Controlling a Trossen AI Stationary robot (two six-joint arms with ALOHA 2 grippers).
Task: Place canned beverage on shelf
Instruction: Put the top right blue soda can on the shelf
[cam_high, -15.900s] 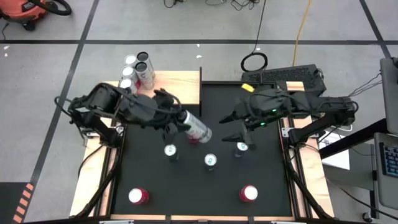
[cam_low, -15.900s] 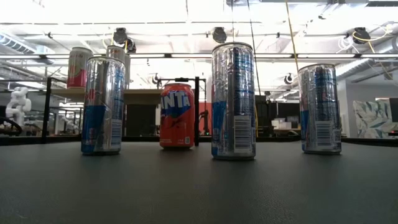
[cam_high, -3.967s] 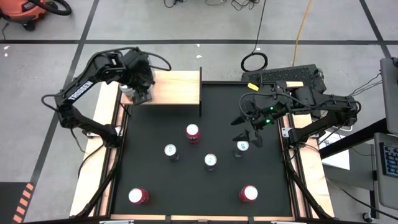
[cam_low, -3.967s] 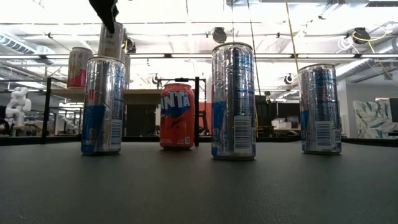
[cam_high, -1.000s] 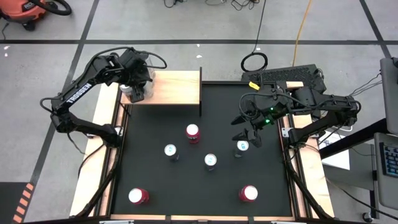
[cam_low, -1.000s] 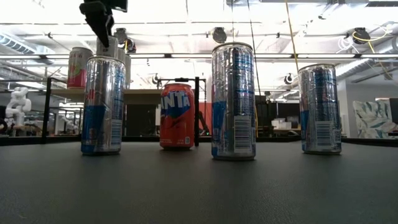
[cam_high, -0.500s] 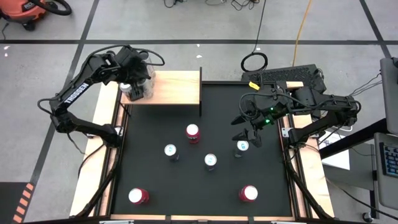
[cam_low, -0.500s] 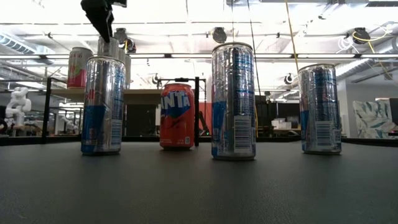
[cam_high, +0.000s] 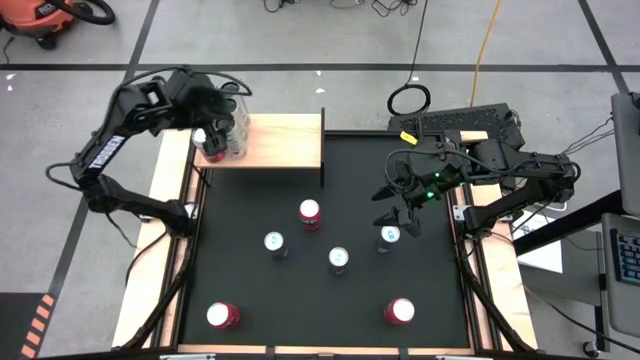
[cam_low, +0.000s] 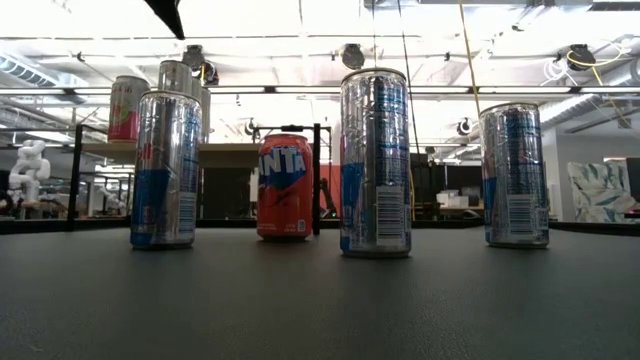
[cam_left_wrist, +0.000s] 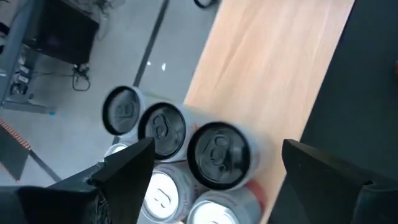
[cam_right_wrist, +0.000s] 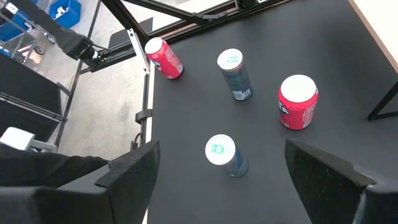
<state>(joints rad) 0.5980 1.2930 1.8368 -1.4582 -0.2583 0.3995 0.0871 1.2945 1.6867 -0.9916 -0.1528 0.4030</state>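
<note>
Several cans (cam_left_wrist: 217, 152) stand upright in a cluster on the left end of the pale wooden shelf (cam_high: 275, 140); the low view shows a pink one (cam_low: 127, 108) and a silver one (cam_low: 180, 80) among them. My left gripper (cam_left_wrist: 217, 149) hangs open above this cluster (cam_high: 222, 138) and touches nothing; only one fingertip (cam_low: 170, 14) reaches into the low view. My right gripper (cam_high: 396, 208) hovers open over the right part of the black mat, above a silver can (cam_right_wrist: 221, 152).
More cans stand on the black mat (cam_high: 330, 300): a red one (cam_high: 310, 212), three silver ones (cam_high: 274, 242) (cam_high: 340, 258) (cam_high: 390, 235), and two red ones near the front (cam_high: 222, 315) (cam_high: 400, 310). A black post (cam_high: 322, 150) marks the shelf's right end.
My left gripper has risen off the tops of the cans on the shelf and drawn a little toward the table's far left, tipping as it went. The cans stay upright on the shelf. My right arm has kept still.
</note>
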